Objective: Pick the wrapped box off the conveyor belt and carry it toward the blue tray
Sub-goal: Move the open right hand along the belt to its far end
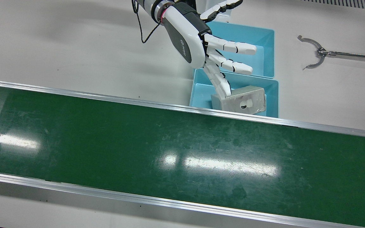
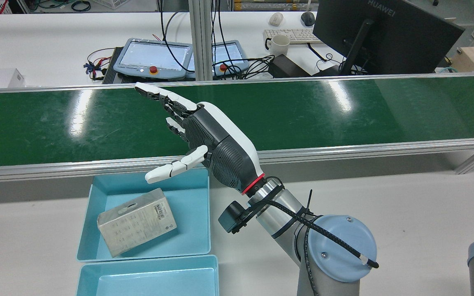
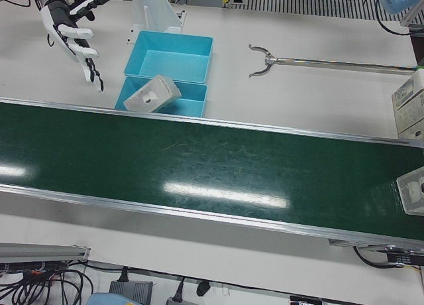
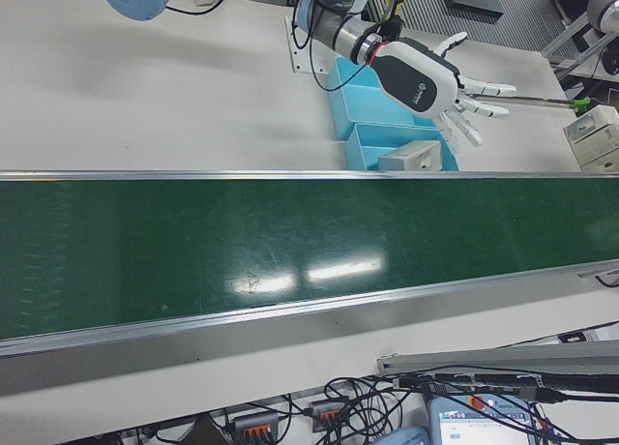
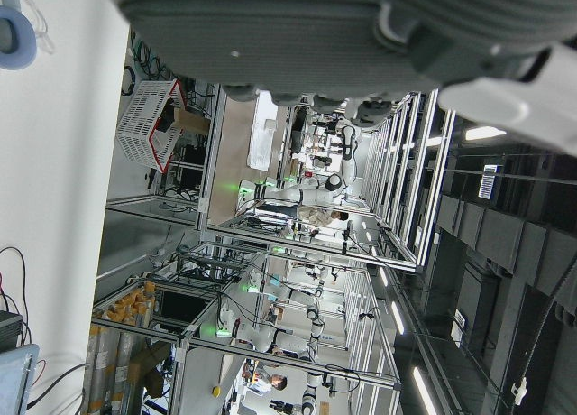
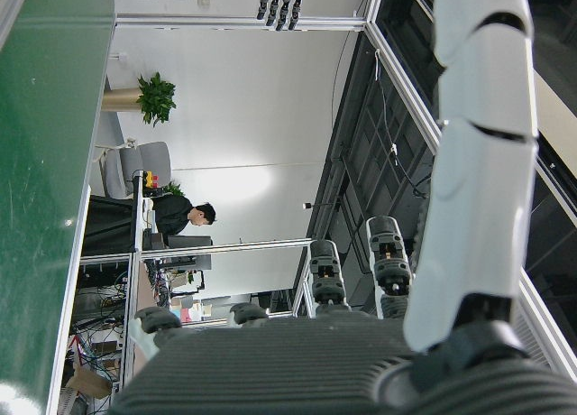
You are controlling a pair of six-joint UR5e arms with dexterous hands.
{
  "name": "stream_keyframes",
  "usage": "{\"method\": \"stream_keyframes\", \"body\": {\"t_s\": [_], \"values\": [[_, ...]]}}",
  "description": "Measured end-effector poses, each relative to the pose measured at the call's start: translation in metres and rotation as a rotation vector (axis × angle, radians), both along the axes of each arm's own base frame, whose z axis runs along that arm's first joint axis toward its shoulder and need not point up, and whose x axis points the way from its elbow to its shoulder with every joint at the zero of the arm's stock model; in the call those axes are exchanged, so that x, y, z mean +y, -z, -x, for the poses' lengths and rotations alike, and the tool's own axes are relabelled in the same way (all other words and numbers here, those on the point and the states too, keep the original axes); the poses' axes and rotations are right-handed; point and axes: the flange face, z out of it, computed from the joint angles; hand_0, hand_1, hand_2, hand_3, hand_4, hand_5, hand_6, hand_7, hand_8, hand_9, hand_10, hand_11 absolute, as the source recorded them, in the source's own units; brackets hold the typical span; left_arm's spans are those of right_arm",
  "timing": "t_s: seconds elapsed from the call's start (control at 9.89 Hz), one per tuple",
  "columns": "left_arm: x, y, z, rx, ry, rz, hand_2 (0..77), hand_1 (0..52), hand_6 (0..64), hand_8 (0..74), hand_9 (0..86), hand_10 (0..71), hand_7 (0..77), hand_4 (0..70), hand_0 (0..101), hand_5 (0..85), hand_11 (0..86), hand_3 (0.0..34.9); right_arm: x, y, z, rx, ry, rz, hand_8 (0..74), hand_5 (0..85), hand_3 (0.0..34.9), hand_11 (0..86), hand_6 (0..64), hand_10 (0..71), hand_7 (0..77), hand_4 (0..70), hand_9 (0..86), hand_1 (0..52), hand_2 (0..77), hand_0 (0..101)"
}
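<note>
Wrapped box (image 1: 252,96) is lying tilted inside blue tray (image 1: 273,92) beside conveyor belt (image 1: 138,142). Right hand (image 1: 195,41) is being held spread and empty above it. Box is being judged light, stiff, slippery-filmed; grip is best taken across long sides.

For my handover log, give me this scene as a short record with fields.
Wrapped box: off the belt, lying askew in the blue tray nearest the belt
Right hand: open above the tray's edge, fingers spread, holding nothing
Left hand: only partly shown by its own camera
Conveyor belt: bare near the trays
Second tray: nothing visible in it
</note>
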Motion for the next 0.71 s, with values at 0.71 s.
{"method": "stream_keyframes", "body": {"t_s": [0.71], "values": [[0.000, 0.000, 0.000, 0.000, 0.000, 0.000, 0.5, 0.0, 0.0, 0.5, 0.0, 0.5, 0.5, 0.0, 0, 0.5, 0.0, 0.0, -0.054, -0.031, -0.132, 0.162, -0.114, -0.027, 0.0, 13.1, 30.5, 1.1, 0.0, 0.0, 15.3, 15.3, 1.6, 13.1, 14.7, 46]]}}
